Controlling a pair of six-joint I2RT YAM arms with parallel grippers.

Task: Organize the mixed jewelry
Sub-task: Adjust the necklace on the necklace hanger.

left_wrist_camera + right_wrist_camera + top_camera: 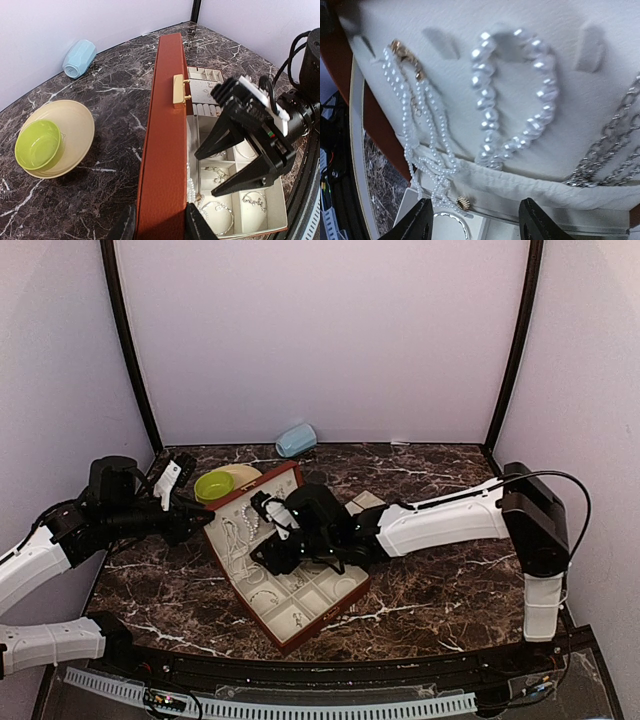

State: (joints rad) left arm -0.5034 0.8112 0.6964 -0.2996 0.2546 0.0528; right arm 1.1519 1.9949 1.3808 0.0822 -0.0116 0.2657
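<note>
The reddish-brown case (303, 637) lies open mid-table with its lid (162, 125) raised. My left gripper (160, 220) is shut on the lid's edge, one finger on each side. Against the cream lining hang a thin pearl strand (415, 115), a chunky bead necklace (512, 95) and a silver chain (610, 150). My right gripper (476, 210) stands open just in front of the lining, nothing between its fingers. In the left wrist view it (206, 174) hovers over the compartments, which hold a bangle (217, 215) and a bracelet (255, 200).
A green bowl (213, 485) sits in a cream dish (75, 125) left of the case, behind the lid. A pale blue rounded object (296, 440) lies by the back wall. Enclosure walls stand close on three sides.
</note>
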